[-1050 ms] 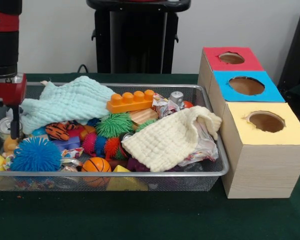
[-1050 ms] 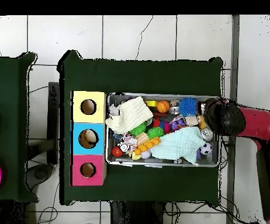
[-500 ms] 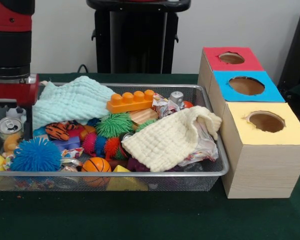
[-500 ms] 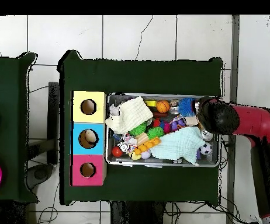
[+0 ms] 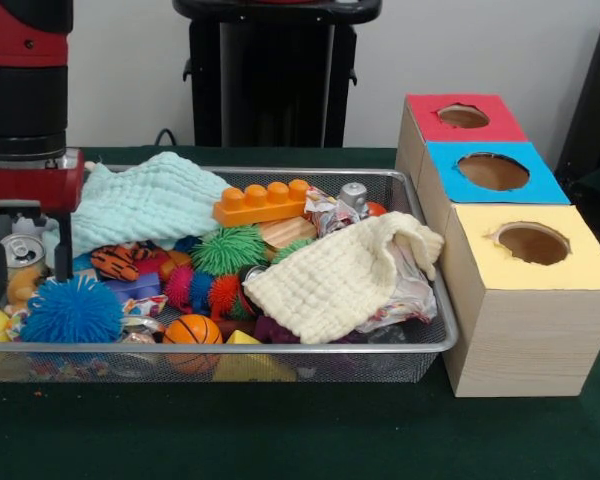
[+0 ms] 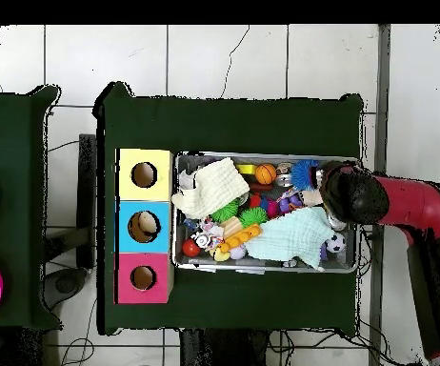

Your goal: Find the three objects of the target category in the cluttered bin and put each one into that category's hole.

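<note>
You are in the search step: the tool (image 5: 26, 250) hangs over the left end of the wire bin (image 5: 280, 347) as the front view shows it, its two fingers (image 5: 64, 252) spread open, one on each side of a silver drink can (image 5: 22, 251) and not closed on it. The can stands by the bin's left end wall, just beside the mint cloth (image 5: 145, 200) and above the blue spiky ball (image 5: 72, 309). Which category is wanted is not shown, so the can as target is only a guess. The box of holes stands off the bin's right end, with red hole (image 5: 463, 116), blue hole (image 5: 493, 171) and yellow hole (image 5: 532, 243). Next, close on the can and lift clear of the cloth. Compared with a second ago, the arm has shifted away from the end wall toward the bin's middle.
</note>
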Tool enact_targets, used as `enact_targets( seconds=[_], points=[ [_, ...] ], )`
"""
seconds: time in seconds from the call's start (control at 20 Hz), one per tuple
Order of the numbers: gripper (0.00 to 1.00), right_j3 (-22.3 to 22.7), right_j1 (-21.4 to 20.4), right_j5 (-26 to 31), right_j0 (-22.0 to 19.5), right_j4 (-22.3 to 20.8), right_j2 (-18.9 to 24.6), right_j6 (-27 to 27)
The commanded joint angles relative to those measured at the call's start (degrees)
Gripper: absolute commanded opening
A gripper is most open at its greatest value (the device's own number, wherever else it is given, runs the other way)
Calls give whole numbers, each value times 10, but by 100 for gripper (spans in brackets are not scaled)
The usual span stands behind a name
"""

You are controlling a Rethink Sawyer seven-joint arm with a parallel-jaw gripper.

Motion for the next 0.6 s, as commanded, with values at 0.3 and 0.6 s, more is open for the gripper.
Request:
enact_targets(
  seconds=[0.3,0.6],
  points=[
    [100,52,39,-14,-27,-46,13,-102],
    [100,63,63,-44,-30,-58,11,-84]
  ],
)
